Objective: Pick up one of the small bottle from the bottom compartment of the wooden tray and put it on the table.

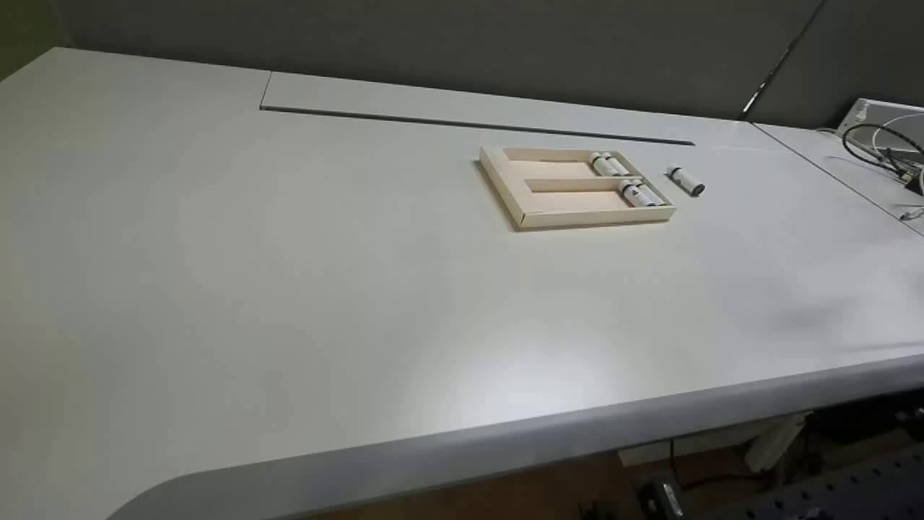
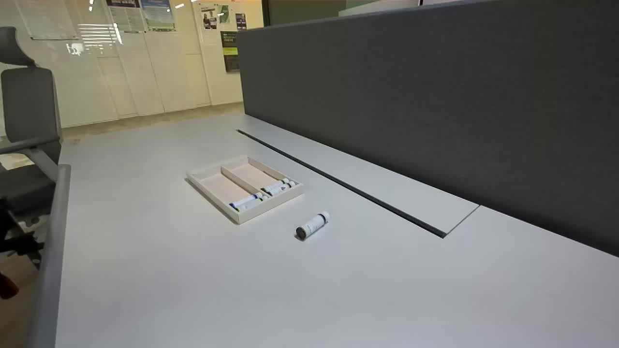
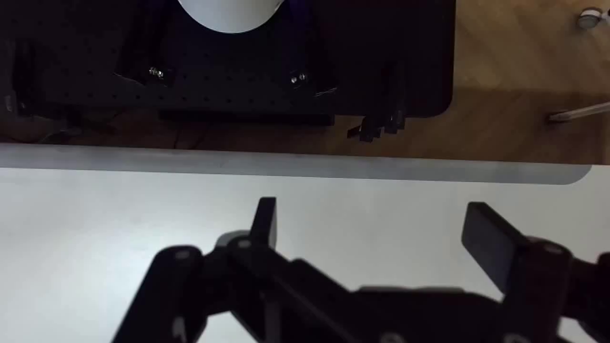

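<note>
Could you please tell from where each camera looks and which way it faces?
Wrist view: on the wrist, facing down at the table and a dark perforated plate; the open gripper shows, perhaps also the robot's white base.
In an exterior view: above the table, facing down across it to the grey partition; neither arm nor gripper shows.
In an exterior view: above the table, facing along it, chair at left; again neither shows.
Both exterior views share the wooden tray and a loose small bottle.

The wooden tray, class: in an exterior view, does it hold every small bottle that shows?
No, one small bottle lies on its side on the table, outside the wooden tray.
</note>
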